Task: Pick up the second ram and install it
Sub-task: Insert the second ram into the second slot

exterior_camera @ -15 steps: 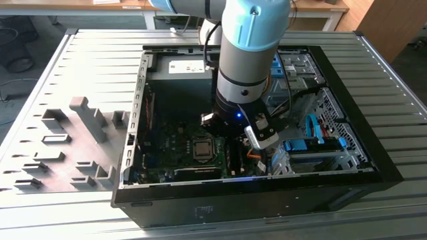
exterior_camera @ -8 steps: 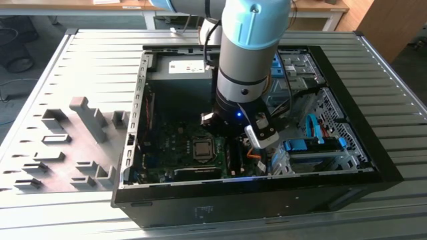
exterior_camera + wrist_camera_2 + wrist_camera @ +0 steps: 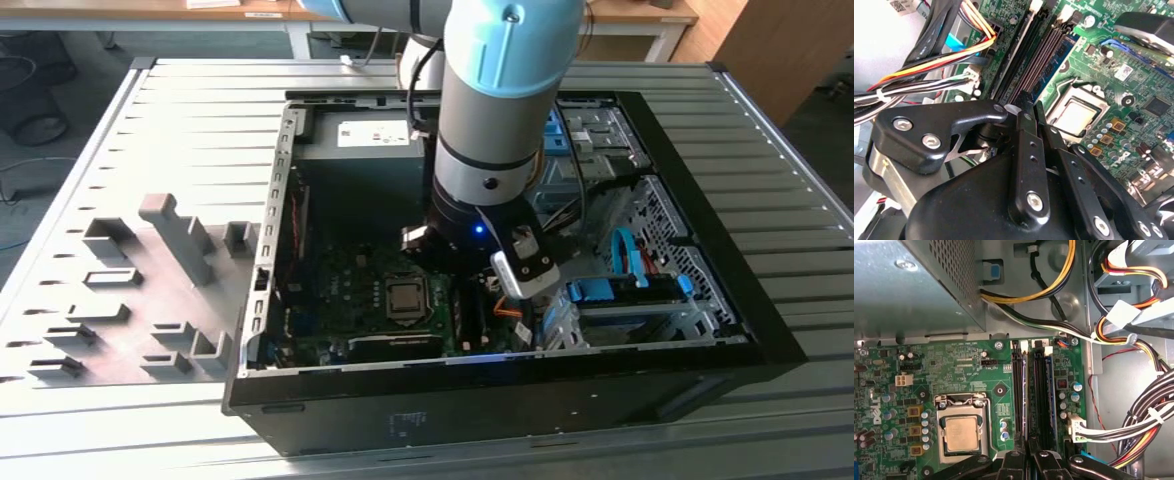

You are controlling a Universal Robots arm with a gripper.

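Note:
My gripper is down inside the open computer case, over the memory slots of the green motherboard. In both wrist views its two black fingers stand close together, shut on the near end of the second ram, a thin dark stick standing on edge in a slot. The gripper lines up with that slot. A look-alike stick sits in a slot alongside. In the second wrist view the gripper is at the end of the dark slot rows.
The silver processor socket lies beside the slots. Bundled cables run on the slots' other side, and a perforated metal box stands behind the board. Grey fixture blocks sit on the table at the exterior view's left.

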